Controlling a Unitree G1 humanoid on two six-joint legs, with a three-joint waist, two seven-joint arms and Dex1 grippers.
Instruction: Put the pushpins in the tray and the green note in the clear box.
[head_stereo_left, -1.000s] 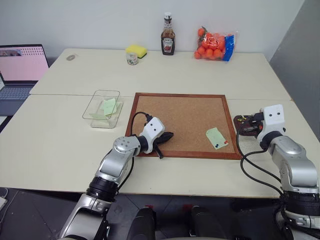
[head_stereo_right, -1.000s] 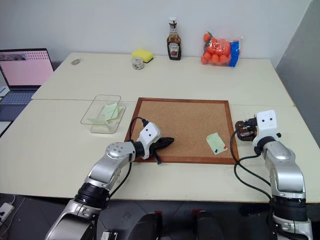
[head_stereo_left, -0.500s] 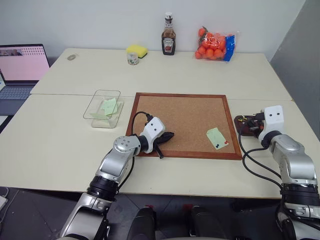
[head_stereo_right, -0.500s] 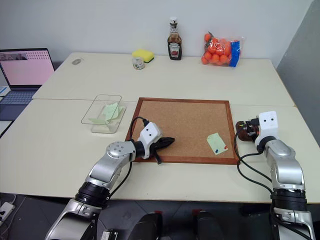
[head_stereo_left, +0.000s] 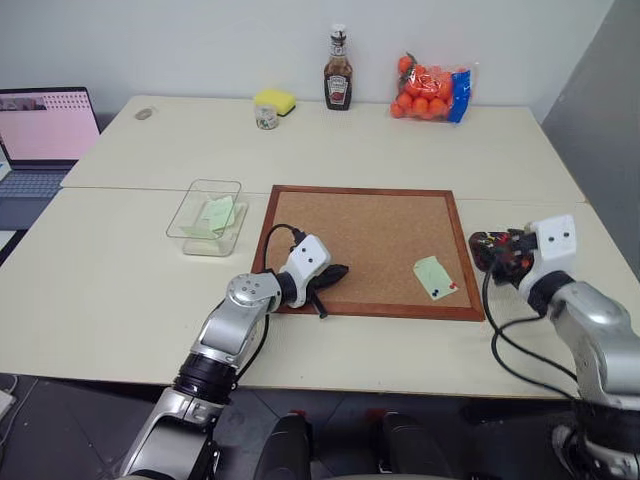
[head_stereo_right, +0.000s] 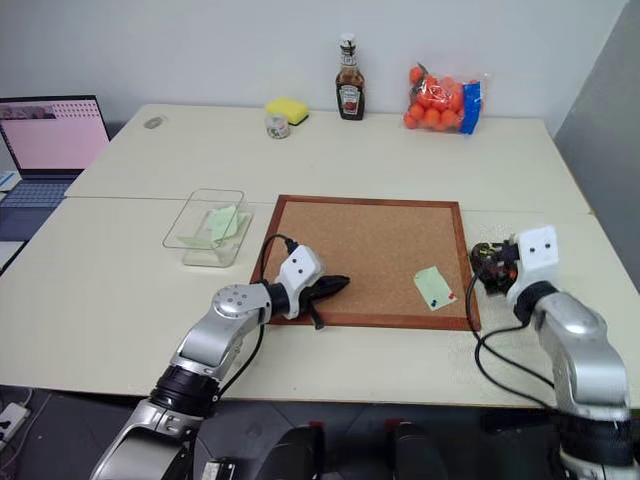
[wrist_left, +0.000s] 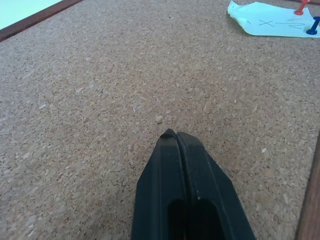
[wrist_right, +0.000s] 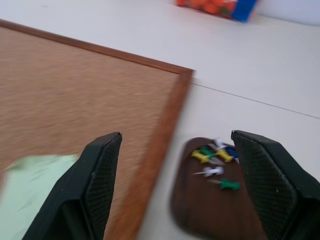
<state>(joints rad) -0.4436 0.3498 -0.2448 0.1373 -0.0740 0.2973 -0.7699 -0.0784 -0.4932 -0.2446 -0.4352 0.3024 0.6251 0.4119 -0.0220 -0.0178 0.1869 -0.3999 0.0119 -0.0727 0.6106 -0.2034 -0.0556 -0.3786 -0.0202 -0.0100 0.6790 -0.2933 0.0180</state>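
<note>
Right gripper spread wide over tray holding pushpins, left gripper shut on cork board; next, probably unpinning green note near right.

My left gripper, fingers pressed together, above the cork board; across it, the green note bearing red and blue pushpins.

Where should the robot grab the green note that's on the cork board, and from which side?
Grip the green note by its free curled edge, coming in low across the cork board from the side away from the red pin and blue pin. That edge lifts slightly off the cork; the pinned end likely won't budge until those pins come out.
</note>
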